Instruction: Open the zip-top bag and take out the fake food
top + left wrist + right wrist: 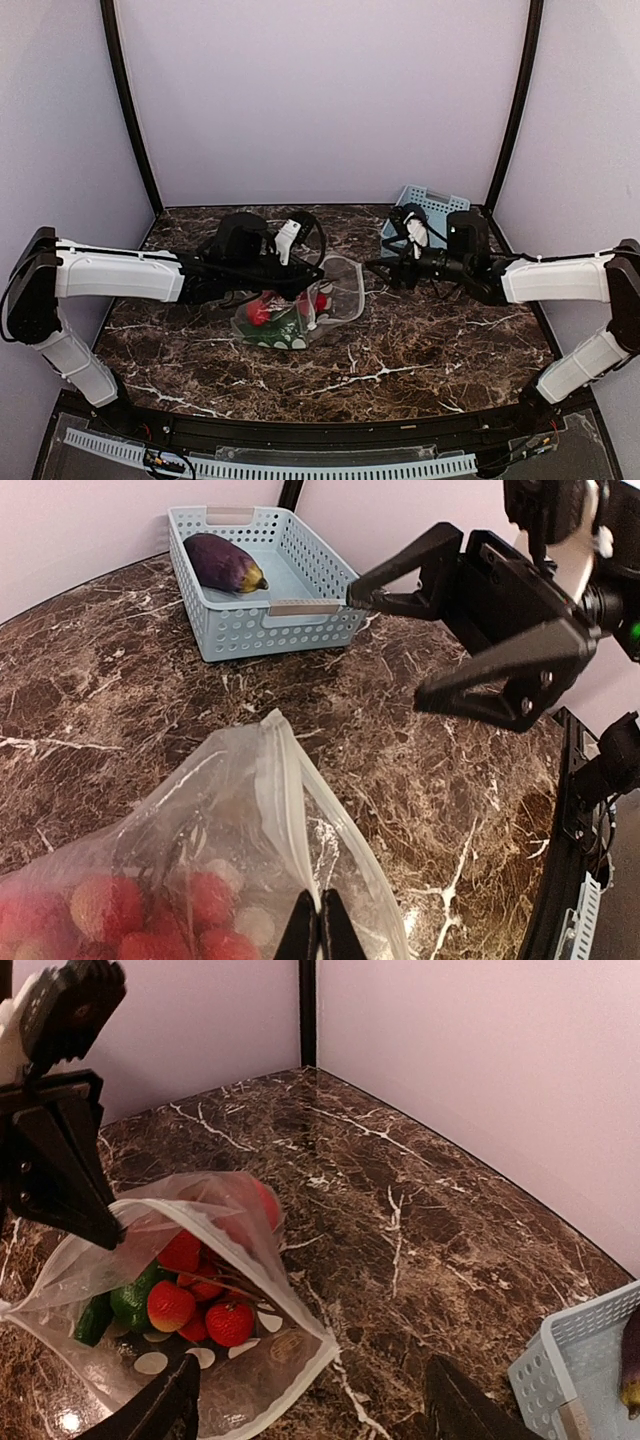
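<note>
The zip-top bag (345, 295) lies mid-frame in the overhead view, fake food (190, 1305) inside, its mouth gaping toward frame right. The left gripper (320, 922) pinches the zip rim. The right gripper (312, 1368), spread wide, hangs just beside that opening.
</note>
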Robot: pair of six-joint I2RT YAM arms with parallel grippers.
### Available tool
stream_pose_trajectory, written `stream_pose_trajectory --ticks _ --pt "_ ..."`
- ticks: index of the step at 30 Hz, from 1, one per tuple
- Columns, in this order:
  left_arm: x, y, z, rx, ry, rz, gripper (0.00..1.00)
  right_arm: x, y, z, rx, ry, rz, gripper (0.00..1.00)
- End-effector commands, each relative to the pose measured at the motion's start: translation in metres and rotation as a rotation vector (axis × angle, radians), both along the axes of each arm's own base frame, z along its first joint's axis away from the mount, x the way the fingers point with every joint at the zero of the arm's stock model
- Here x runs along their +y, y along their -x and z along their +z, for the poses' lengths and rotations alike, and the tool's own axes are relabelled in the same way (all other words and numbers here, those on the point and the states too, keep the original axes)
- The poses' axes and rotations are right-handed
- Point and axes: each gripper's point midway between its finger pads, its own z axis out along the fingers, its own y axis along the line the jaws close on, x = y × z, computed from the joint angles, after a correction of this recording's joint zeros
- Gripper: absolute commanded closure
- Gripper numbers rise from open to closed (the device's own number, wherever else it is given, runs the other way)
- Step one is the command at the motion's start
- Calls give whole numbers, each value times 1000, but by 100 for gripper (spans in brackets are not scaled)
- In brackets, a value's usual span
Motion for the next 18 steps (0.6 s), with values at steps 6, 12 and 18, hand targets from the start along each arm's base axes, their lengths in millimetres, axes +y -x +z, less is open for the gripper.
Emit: stream_pose_trajectory --ticks 6,12,18 --pt "5 22 13 23 30 -87 99 42 39 -31 -272 254 66 42" --pt "2 30 10 59 37 -125 99 65 41 -48 -375 343 88 52" --pt "4 30 13 91 73 -131 99 82 19 -75 -452 439 50 66"
